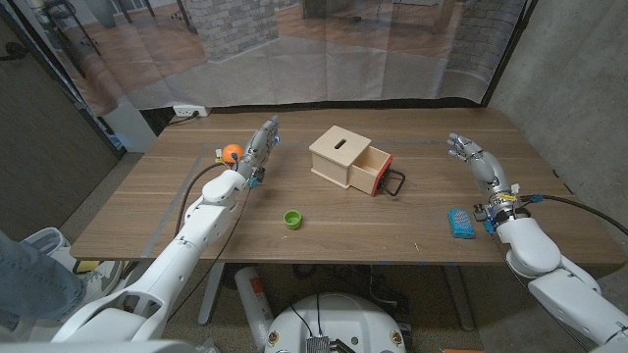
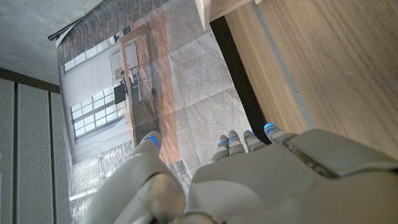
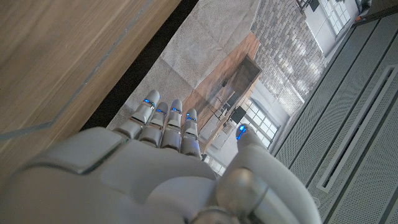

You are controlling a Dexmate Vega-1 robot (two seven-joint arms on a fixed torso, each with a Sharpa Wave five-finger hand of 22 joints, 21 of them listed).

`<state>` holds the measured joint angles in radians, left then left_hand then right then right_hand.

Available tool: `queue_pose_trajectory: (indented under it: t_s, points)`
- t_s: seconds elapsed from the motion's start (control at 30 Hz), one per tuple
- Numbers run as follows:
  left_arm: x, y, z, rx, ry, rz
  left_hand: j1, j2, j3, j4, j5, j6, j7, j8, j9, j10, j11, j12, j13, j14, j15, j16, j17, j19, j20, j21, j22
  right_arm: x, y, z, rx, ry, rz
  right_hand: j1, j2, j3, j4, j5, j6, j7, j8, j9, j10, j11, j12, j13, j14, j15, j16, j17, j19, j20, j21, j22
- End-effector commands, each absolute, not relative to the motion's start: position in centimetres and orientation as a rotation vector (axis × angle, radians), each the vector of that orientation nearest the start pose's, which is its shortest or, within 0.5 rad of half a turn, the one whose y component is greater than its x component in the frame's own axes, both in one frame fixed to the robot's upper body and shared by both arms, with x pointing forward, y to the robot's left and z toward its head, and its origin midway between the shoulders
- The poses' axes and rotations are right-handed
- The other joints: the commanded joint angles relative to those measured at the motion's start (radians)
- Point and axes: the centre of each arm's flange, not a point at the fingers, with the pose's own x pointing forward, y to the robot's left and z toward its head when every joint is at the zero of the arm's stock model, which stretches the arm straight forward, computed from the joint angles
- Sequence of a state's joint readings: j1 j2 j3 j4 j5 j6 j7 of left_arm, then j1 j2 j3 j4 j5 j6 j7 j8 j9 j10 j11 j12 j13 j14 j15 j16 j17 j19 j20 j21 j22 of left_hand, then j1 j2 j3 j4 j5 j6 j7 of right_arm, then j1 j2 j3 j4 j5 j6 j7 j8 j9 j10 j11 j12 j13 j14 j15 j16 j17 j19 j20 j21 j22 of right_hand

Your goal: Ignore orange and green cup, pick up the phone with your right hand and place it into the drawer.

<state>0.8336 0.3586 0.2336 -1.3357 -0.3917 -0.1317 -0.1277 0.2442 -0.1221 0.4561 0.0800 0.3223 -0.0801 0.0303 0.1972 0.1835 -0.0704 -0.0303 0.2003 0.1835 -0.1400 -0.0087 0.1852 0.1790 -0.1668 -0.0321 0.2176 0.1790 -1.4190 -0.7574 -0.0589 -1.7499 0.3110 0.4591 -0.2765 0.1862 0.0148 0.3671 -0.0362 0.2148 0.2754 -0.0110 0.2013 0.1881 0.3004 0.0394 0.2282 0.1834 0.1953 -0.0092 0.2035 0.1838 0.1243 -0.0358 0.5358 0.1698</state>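
A blue phone (image 1: 459, 223) lies on the wooden table (image 1: 324, 211) near its front right edge. My right hand (image 1: 474, 159) is stretched out over the table beyond the phone, holding nothing; its fingers (image 3: 163, 124) are straight and close together. A pale wooden box (image 1: 340, 155) stands mid-table with its red-fronted drawer (image 1: 374, 176) pulled out toward the right. My left hand (image 1: 260, 145) reaches out at the back left, empty, fingers (image 2: 231, 144) extended. Beside it sits the orange (image 1: 232, 152). A green cup (image 1: 291, 219) stands at the front centre.
A black handle (image 1: 395, 183) sticks out from the drawer front toward the phone's side. Bare tabletop lies between the drawer and the phone. A person's leg (image 1: 25, 279) shows at the picture's lower left, off the table.
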Motion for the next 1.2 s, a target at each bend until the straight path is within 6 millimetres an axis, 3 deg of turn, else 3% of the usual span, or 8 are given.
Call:
queue_pose_trajectory:
  t_s: [0.03, 0.3, 1.2]
  points:
    - [65.5, 24.9, -0.9, 0.077, -0.564, -0.254, 0.005, 0.01, -0.006, -0.001, 0.004, 0.003, 0.001, 0.006, 0.004, 0.006, -0.001, 0.007, 0.004, 0.002, 0.0, 0.004, 0.004, -0.026, -0.042, -0.002, 0.003, 48.7, -37.6, -8.5, -0.344, -0.775, -0.065, 0.016, 0.0, 0.004, -0.006, -0.003, 0.011, 0.002, 0.008, 0.006, 0.013, -0.003, 0.007, 0.006, 0.015, -0.003, -0.002, 0.002, 0.015, -0.024, -0.002, 0.003]
    - [65.3, 25.1, -1.3, 0.078, -0.559, -0.253, 0.006, 0.01, -0.007, -0.001, 0.005, 0.003, 0.002, 0.006, 0.004, 0.007, 0.001, 0.007, 0.004, 0.002, -0.001, 0.004, 0.004, -0.025, -0.042, -0.003, 0.003, 47.7, -37.8, -9.2, -0.371, -0.768, -0.084, 0.022, 0.003, 0.006, -0.011, -0.002, 0.019, 0.004, 0.01, 0.006, 0.022, -0.003, 0.009, 0.006, 0.021, -0.014, -0.002, 0.002, 0.023, -0.036, -0.007, 0.003]
    - [64.7, 26.3, -1.4, 0.083, -0.564, -0.237, 0.007, 0.012, -0.011, -0.001, 0.006, 0.006, 0.001, 0.005, 0.004, 0.007, 0.001, 0.007, 0.004, 0.004, 0.0, 0.004, 0.004, -0.025, -0.039, -0.005, 0.003, 46.4, -37.6, -10.2, -0.423, -0.759, -0.12, 0.034, -0.001, 0.006, -0.024, -0.002, 0.029, -0.006, 0.009, 0.006, 0.034, -0.013, 0.01, 0.006, 0.032, -0.017, -0.002, 0.0, 0.03, -0.026, -0.022, 0.003]
